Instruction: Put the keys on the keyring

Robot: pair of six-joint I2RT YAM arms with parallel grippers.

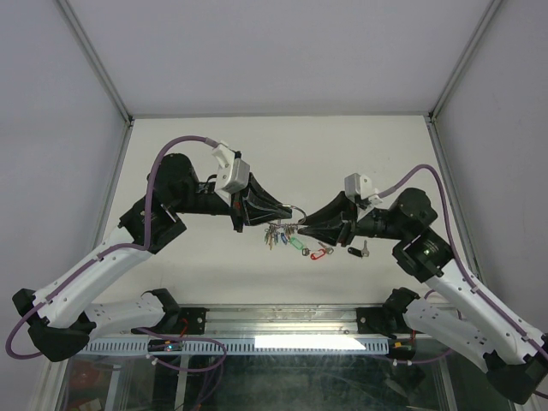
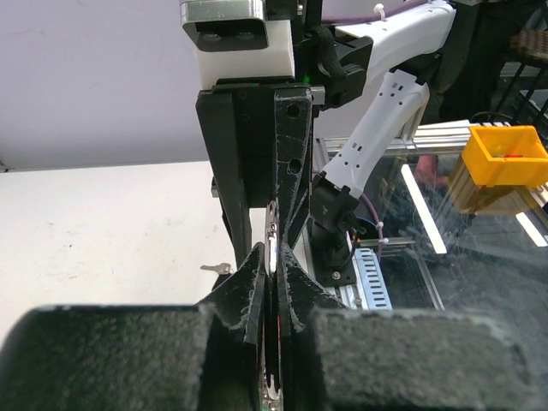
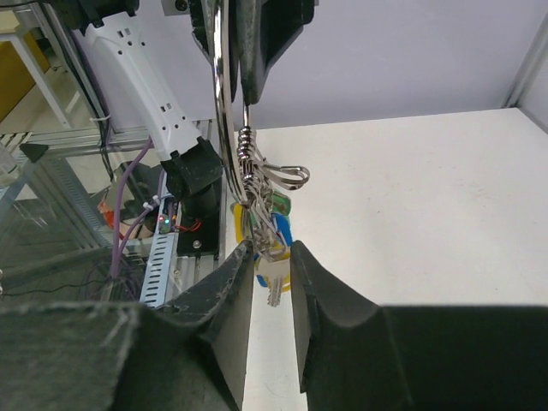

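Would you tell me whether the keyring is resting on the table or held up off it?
Held up: the left hand pinches the keyring, its key bunch dangling above the table.

Left hand (image 2: 272, 257) clamped, right hand (image 3: 270, 261) slightly parted.

silver keyring (image 3: 221, 94); green tag (image 1: 296, 245), red tag (image 1: 322, 251), black tag (image 1: 354, 252).

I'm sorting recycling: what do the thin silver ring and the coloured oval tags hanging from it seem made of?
The thin silver wire ring looks like polished metal, likely steel: bright mirror streaks. The coloured oval tags, blue, yellow and green, look like plastic: flat saturated colour, though too small to be sure.
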